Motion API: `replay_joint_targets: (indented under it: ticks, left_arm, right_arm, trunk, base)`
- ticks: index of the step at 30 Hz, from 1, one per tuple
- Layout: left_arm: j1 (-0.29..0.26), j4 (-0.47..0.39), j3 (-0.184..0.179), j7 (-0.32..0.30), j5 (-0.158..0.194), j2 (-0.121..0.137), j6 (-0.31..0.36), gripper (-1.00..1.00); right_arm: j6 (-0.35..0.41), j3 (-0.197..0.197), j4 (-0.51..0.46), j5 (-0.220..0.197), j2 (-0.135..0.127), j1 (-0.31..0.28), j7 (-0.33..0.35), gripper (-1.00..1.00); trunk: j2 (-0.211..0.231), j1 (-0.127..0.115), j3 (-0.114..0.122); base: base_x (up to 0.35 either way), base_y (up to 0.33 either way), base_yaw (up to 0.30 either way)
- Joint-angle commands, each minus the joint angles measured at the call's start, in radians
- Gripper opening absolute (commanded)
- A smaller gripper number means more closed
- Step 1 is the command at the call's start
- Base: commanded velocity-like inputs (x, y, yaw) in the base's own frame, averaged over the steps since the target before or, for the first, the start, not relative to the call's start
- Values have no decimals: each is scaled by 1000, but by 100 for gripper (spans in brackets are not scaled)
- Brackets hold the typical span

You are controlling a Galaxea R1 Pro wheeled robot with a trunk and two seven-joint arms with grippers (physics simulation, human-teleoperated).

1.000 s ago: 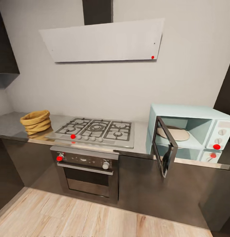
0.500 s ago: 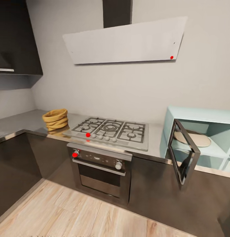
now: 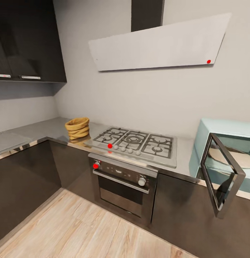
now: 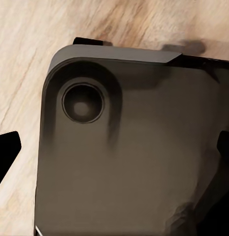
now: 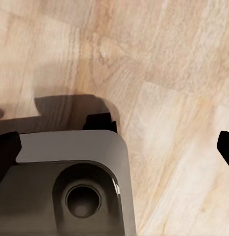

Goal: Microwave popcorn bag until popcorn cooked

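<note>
Left gripper point(image 4: 114, 147): dark fingertips sat at the two side edges of the left wrist frame, spread wide and holding nothing, over the robot's grey base point(image 4: 124, 162) and the wood floor point(image 4: 25, 59).
Right gripper point(image 5: 116, 145): likewise spread wide and empty, above the floor.
Microwave point(image 3: 225, 143): right edge of the head frame, its door point(image 3: 221, 175) swung open, a pale turntable point(image 3: 230, 156) inside, no bag in it.
Popcorn bag point(image 3: 77, 128): left of centre, upright on the tabletop point(image 3: 39, 130) just left of the hob point(image 3: 135, 141).
Progress: door ready; bag not yet grasped; carrying, loading, closing and heating remained.
</note>
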Motion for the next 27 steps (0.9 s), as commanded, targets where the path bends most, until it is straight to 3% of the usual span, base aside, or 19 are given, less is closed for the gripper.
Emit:
replay_joint_targets:
  ticks: [1,12,27]
  left_arm:
    - [0,-1,1,0,9,0,-1,100]
    - [0,-1,0,-7,7,2,-1,100]
    - [0,0,0,-9,5,3,2,100]
  right_arm:
    - [-4,-8,3,6,-2,-1,3,100]
    - [14,-3,3,6,-8,-1,7,100]
    - [15,-3,3,8,-10,-1,3,100]
  trunk:
    - [0,0,-1]
    - [0,0,-1]
    - [0,0,-1]
  base:
    - [0,0,57]
    - [16,12,7]
    - [235,203,0]
